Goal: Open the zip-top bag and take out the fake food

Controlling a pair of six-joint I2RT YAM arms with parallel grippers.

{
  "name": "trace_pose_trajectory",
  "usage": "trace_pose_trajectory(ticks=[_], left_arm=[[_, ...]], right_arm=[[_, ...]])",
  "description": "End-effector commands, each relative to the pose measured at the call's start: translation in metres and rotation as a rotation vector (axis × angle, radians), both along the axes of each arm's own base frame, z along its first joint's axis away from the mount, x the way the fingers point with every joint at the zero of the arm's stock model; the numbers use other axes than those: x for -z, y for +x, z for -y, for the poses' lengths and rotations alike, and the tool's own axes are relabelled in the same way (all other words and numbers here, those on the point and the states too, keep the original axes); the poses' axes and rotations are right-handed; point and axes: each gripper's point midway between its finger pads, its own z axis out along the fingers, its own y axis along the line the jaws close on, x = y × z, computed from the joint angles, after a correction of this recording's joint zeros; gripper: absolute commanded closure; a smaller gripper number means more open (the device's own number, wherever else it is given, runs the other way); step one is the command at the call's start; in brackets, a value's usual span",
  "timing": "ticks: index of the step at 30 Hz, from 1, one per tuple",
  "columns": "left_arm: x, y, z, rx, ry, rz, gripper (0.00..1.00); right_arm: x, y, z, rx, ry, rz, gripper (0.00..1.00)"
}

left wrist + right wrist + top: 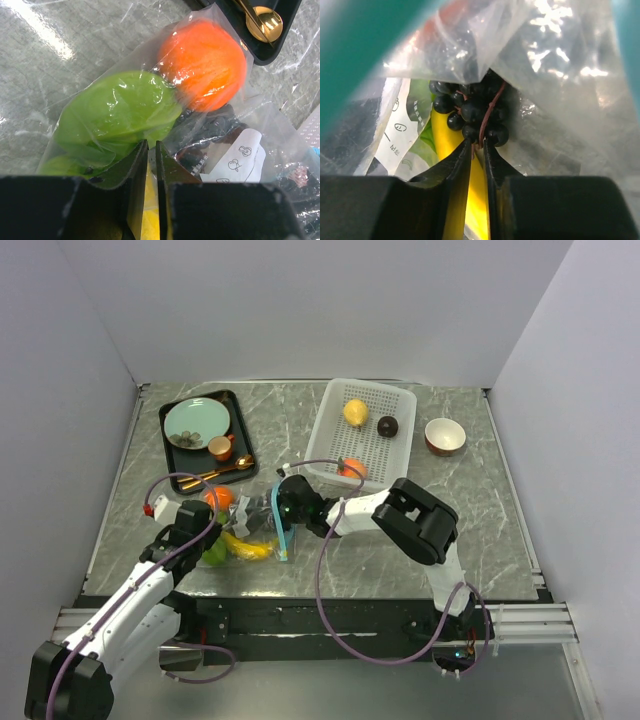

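Marbled tabletop [480, 530]: zip-top bag [150, 55] is pinched by left gripper [151, 147], black grapes [470, 107] by right gripper [478, 145]; label [235, 157] print unreadable.

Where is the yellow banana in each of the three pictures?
Top external: lower left of centre, the banana lies inside the zip-top bag.
Left wrist: a yellow sliver at bottom centre, seen between the jaws.
Right wrist: lower centre, under the black grapes.
Shared landmark: the zip-top bag around it.
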Motion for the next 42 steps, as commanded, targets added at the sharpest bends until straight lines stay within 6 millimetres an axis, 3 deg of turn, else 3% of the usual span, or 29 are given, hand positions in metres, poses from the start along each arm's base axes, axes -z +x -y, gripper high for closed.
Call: trace_pose_trajectory(ticks=[1,8,10,16,28,35,42], left_arm=[[0.003,-0.003,-0.001,0.004,0.003,-0.003,0.82],[0.007,-0.006,-0.007,-0.03,0.014,-0.028,0.82],[0.008,-0.006,-0.008,-0.039,0.018,-0.034,0.82],[0.008,-0.006,-0.01,-0.048,0.023,-0.033,0.82],[0.008,-0.007,-0.011,-0.05,0.031,-0.036,0.82],[0.012,-0.008,-0.011,-0.049,0.027,-0.045,0.82],[0.011,-0.007,-0.011,-0.051,0.028,-0.047,0.82]], right_arm=[[-0.006,0.009,-0.005,0.021,-0.011,0.051,0.83],[-0.024,0.01,0.008,0.049,-0.015,0.105,1.0],[-0.036,0.011,0.012,0.057,-0.009,0.13,1.0],[-0.048,0.011,0.025,0.08,-0.021,0.171,1.0],[-0.055,0.014,0.048,0.114,-0.041,0.2,1.0],[-0.049,0.014,0.066,0.113,-0.002,0.191,1.0],[-0.075,0.013,0.077,0.115,0.013,0.248,1.0]])
